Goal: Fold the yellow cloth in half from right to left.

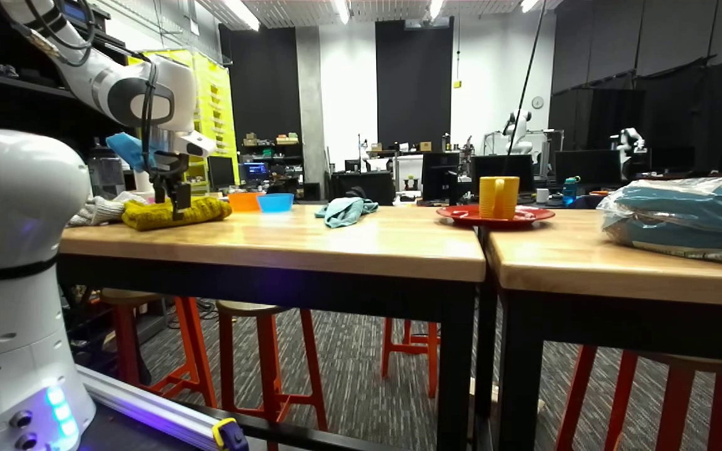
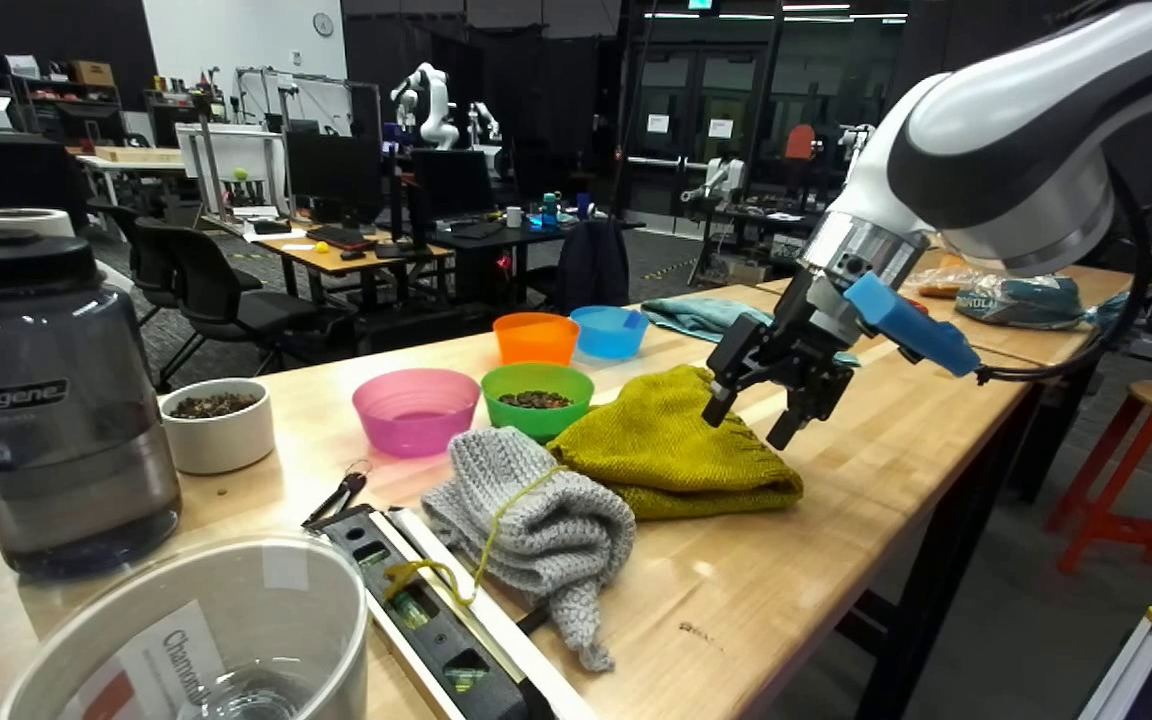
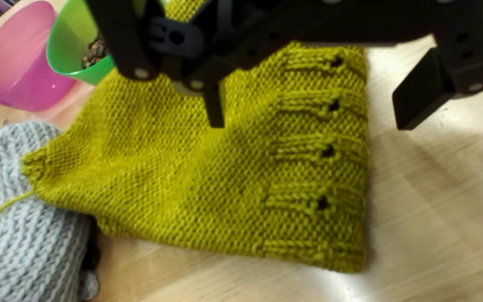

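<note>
Well, yellow cloth [image 3: 174, 167]: centre of the wrist view, likely light, soft and grippy, its knit apt to stretch.
Claw [image 3: 310, 127]: upper right, spread wide, nothing held.
Holed edge [image 3: 329, 167]: right of centre; I'd pinch it midway.

Your wooden table [image 2: 736, 560], on it your yellow knitted cloth [image 2: 676, 450], grey knitted cloth [image 2: 546, 515], Nalgene bottle [image 2: 51, 430], pink bowl [image 2: 396, 430], green bowl [image 2: 526, 424]
</note>
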Controlling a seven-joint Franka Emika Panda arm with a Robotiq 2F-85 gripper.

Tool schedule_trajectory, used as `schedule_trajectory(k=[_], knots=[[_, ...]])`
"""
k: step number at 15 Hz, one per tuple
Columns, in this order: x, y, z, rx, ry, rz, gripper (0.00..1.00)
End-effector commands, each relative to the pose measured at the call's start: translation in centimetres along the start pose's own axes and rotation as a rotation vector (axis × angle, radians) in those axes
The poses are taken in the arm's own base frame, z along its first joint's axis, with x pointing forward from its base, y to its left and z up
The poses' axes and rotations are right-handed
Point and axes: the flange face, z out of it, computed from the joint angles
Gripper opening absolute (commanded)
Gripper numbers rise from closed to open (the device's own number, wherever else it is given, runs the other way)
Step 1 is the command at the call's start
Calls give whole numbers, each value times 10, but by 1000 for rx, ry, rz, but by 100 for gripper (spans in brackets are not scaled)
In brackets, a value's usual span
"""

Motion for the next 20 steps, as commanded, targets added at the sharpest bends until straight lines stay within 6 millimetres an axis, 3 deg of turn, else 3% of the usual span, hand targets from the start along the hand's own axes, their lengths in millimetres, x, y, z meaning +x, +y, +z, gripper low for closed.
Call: schedule_trajectory(k=[1,2,3,9,14,20], knots=[[3,-11,8,20,-12,-15,100],[4,-12,10,20,-17,-15,100],[4,-13,13,15,-23,-13,83],[6,-14,18,0,-31,-13,34],[9,-12,-5,-14,5,-10,0],[8,8,-47,-102,38,-20,2]])
